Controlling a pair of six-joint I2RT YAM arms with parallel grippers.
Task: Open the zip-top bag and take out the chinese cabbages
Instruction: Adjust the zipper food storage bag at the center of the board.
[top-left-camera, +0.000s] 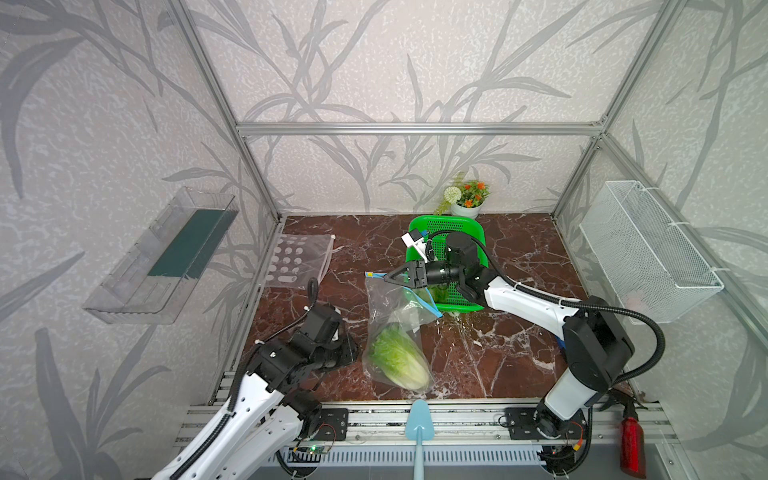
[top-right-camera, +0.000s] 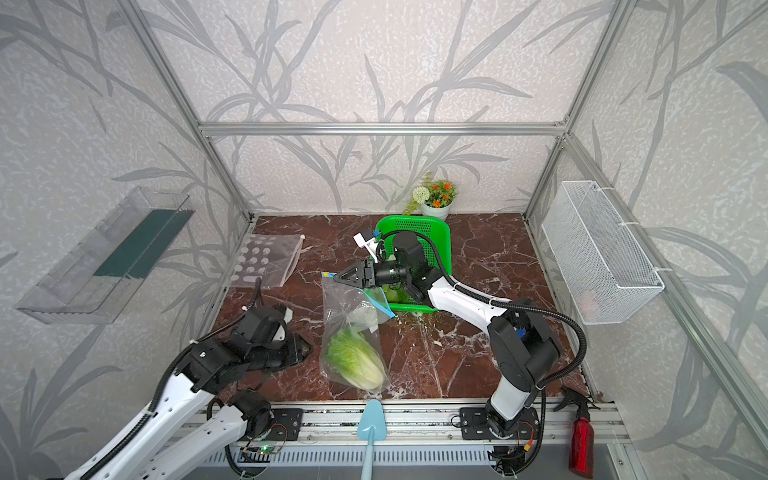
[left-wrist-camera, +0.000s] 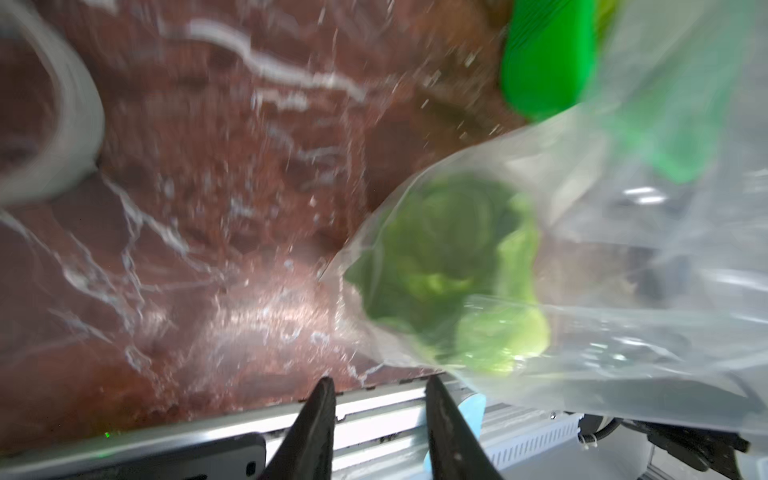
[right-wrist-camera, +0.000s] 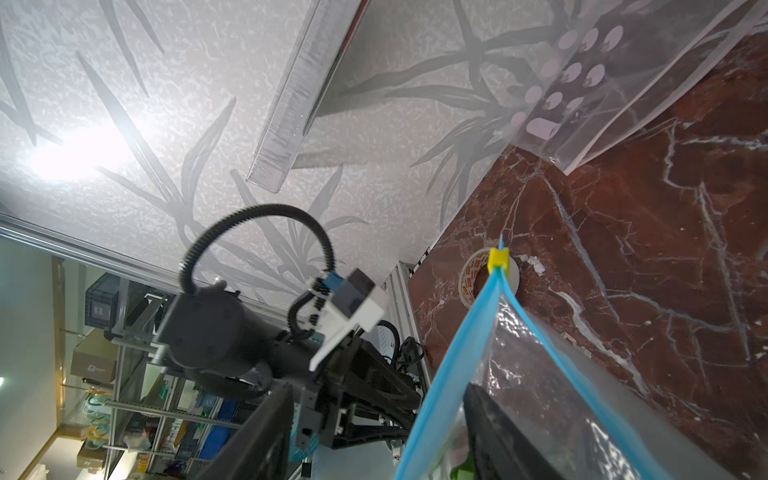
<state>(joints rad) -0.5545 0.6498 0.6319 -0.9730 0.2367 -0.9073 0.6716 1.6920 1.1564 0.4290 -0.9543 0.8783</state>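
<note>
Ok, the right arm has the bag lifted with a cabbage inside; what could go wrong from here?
1. The right gripper has its jaws apart with only the blue zip strip between them, so the bag may slip off and drop.
2. The cabbage lies at the bag's bottom near the table edge; tipped out, it could roll off.
3. The left gripper, open and empty outside the film, may pinch plastic instead of cabbage.

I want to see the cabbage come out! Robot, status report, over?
Left fingers open, empty. Right fingers apart, one hooked inside the open zip-top bag, top raised. One chinese cabbage low inside. Nothing in the way.
</note>
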